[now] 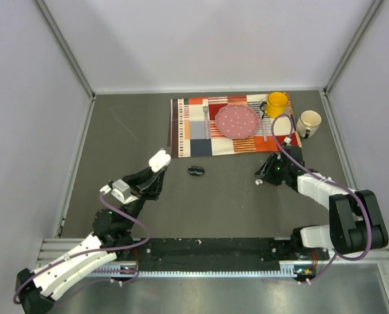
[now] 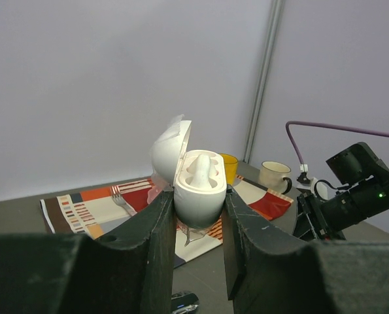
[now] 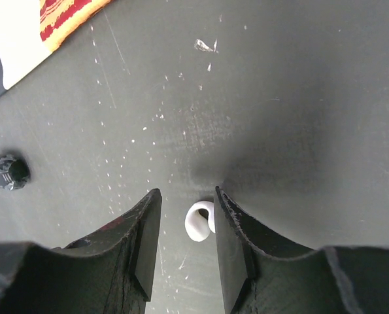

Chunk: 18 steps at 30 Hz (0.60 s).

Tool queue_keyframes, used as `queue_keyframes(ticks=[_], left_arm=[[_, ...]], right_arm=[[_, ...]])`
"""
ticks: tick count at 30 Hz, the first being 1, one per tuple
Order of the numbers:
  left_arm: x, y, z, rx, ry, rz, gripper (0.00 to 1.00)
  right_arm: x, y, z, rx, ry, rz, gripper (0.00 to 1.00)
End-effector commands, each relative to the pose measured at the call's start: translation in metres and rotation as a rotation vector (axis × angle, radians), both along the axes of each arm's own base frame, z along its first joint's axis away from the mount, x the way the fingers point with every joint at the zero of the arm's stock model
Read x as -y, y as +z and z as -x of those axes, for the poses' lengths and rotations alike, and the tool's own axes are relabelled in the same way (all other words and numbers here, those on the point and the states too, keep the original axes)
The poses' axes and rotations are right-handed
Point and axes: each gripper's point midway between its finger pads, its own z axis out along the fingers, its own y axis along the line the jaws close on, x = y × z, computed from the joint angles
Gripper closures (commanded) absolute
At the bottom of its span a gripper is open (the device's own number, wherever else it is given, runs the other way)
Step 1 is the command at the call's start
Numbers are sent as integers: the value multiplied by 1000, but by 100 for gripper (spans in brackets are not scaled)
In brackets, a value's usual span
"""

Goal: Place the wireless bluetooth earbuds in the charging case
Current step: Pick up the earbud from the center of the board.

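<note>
My left gripper [image 2: 200, 196] is shut on the white charging case [image 2: 197, 196] and holds it above the table with its lid [image 2: 167, 149] swung open. One white earbud [image 2: 201, 169] sits in a socket of the case. In the top view the charging case [image 1: 159, 160] is left of centre, at the tip of the left gripper [image 1: 153, 175]. My right gripper [image 3: 187, 194] is open and low over the table, its fingers on either side of a second white earbud [image 3: 199, 221], which lies close to the right-hand finger. In the top view the right gripper [image 1: 264, 174] is right of centre.
A black oval pod [image 1: 196, 171] lies on the table between the arms. At the back, a checked placemat [image 1: 194, 140] carries a pink plate [image 1: 236, 122], a fork [image 1: 206, 118] and a yellow mug [image 1: 276, 103]. A white mug [image 1: 308, 123] stands beside it.
</note>
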Motion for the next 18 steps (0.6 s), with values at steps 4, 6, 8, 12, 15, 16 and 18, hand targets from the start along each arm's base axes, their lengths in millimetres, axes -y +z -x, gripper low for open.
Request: queue_keyframes(ticks=[4,6,8,12,15,16,18], left_arm=[[-4,10,2,23,10,26,100],[-2,9,1,23,6,20,100],[-2,9,1,22,5,20,100],[-2,10,2,23,3,23,100],[-2,10,1,23,4,24,100],[-2,9,1,21,3,24,100],[-1,9,1,18,3,22,100]], right_arm=[[-5,10,-6,37,27,-24,63],[-6,11,-5,35,29,-32,63],[-7,12,-3,34,28,-42,64],[-5,13,2,25,17,-35,64],[1,11,6,16,-12,-13,65],[2,11,8,16,-13,-7,65],[3,10,10,12,-13,-4,66]])
